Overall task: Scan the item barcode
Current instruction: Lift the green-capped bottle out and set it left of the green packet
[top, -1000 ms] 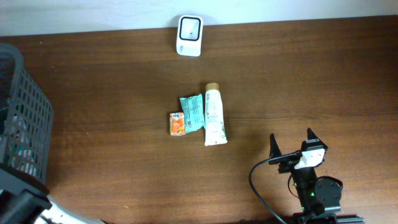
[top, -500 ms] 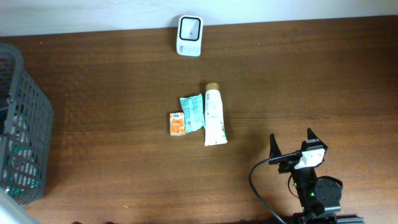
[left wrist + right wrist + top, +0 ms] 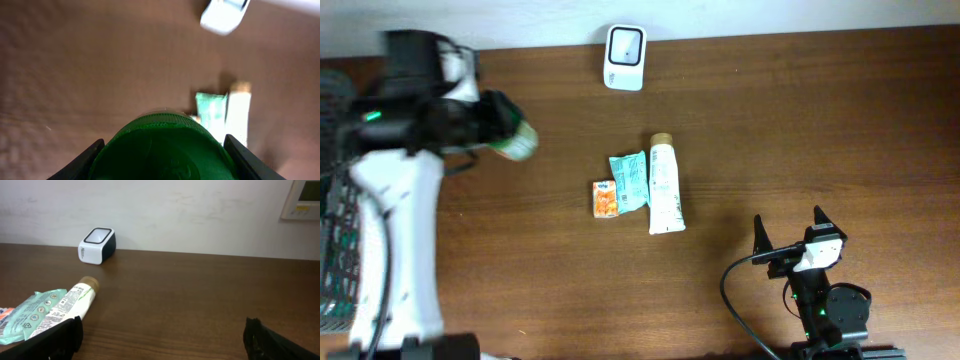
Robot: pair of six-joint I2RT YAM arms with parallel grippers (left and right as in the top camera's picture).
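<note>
Closest in, the right gripper (image 3: pixel 788 222) sits low over the brown wooden table (image 3: pixel 840 120). Its two black fingers are spread wide, and nothing is between them.

A bit farther out, three things lie side by side in the middle of the table. There is a small orange box (image 3: pixel 604 198) and a crinkly teal packet (image 3: pixel 630 180) just beside it. Next to the packet lies a long white tube (image 3: pixel 665 186) with a tan cap.

Off to the left stands a dark basket (image 3: pixel 332 255) made of mesh. The left arm covers most of it, so I cannot tell what is inside.

Farther back, the left gripper (image 3: pixel 500 122) is up above the table with its fingers closed around the green item (image 3: pixel 162 147). The item is round, with a smooth green end.

Farthest away, by the white wall, sits the white scanner (image 3: pixel 624 57). It is a rounded block with a dark window on top.
</note>
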